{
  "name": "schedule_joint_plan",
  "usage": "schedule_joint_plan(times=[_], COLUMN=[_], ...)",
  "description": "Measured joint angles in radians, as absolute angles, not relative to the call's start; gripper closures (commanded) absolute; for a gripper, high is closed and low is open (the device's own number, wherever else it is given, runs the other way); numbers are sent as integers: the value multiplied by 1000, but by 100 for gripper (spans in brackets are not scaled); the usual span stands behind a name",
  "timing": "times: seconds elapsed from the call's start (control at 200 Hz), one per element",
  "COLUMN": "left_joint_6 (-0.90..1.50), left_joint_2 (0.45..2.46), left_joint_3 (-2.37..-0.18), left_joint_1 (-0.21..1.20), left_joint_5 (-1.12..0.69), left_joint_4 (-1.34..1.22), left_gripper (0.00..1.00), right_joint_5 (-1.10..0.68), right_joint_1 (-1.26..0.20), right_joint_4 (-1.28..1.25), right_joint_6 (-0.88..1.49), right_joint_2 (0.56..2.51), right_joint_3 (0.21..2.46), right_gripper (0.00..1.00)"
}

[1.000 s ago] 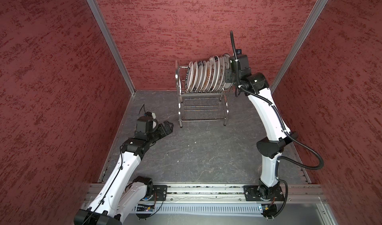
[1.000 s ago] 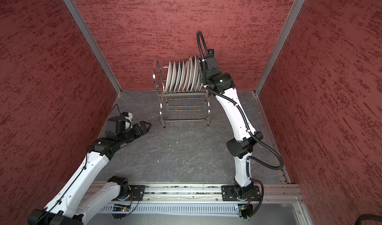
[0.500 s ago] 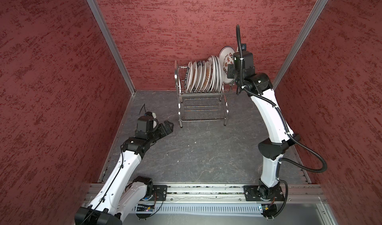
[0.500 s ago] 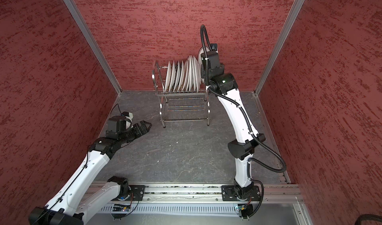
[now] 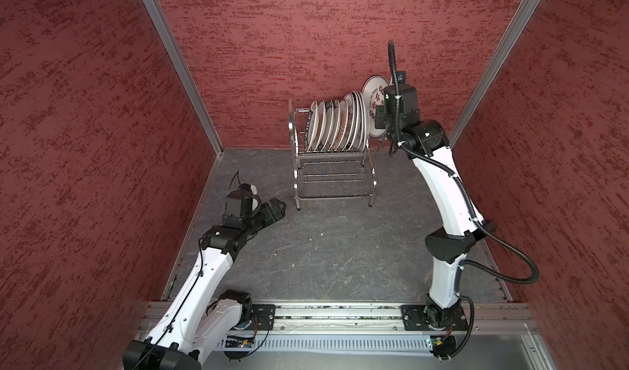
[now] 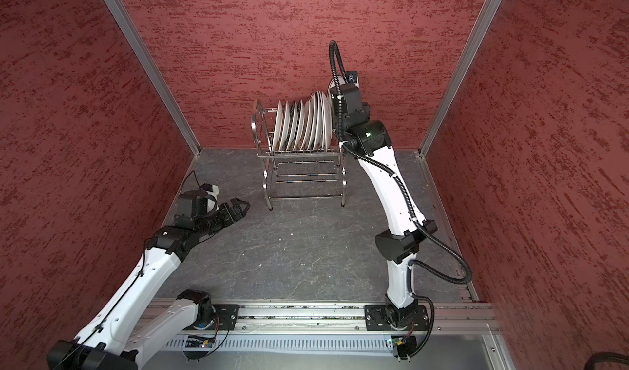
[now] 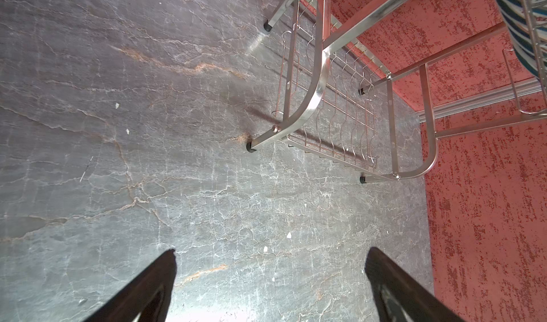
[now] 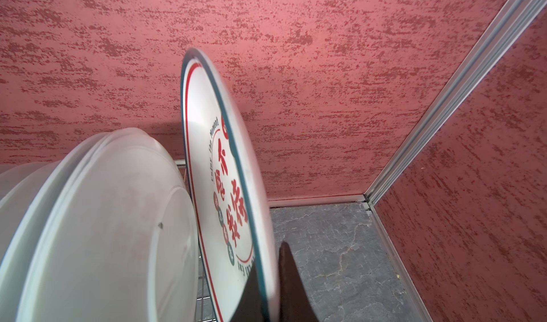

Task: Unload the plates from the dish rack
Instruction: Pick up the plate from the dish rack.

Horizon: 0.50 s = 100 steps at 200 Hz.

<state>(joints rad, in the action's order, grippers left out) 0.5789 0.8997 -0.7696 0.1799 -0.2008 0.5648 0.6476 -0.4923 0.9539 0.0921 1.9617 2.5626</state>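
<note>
Left tool [image 5: 276,206]: released, jaws wide, empty above the dark grey veined table [image 5: 323,256]
Shiny steel wire dish rack [image 5: 333,177]: upper tier held a row of white printed plates [image 5: 337,123], all left to unload
Right tool [image 8: 268,276]: clenched on a red-lettered round white plate [image 5: 372,99], raised beside the rack's end; none set down yet

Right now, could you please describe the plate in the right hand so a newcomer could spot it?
Find the steel dish rack by the back wall, its upper tier holding a row of plates. The plate is at the row's right end, pinched by the right hand. It alone stands higher than the row, showing red characters inside a teal rim.
</note>
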Motion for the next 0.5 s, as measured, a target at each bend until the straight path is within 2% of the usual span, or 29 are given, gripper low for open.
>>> schedule_joint_plan(times=[0.21,0.501], left_joint_6=[579,579], left_joint_2=[900,900], left_joint_3=[-770,-770], left_joint_1=[180,182], left_joint_5=[-201,-200], left_joint_4=[563,561], left_gripper=[0,0], right_joint_5=[699,757], right_joint_1=[-497,-503], right_joint_4=[893,703], right_joint_6=[44,18], right_joint_2=[1958,1899], right_joint_3=[2547,2364], right_gripper=[100,100])
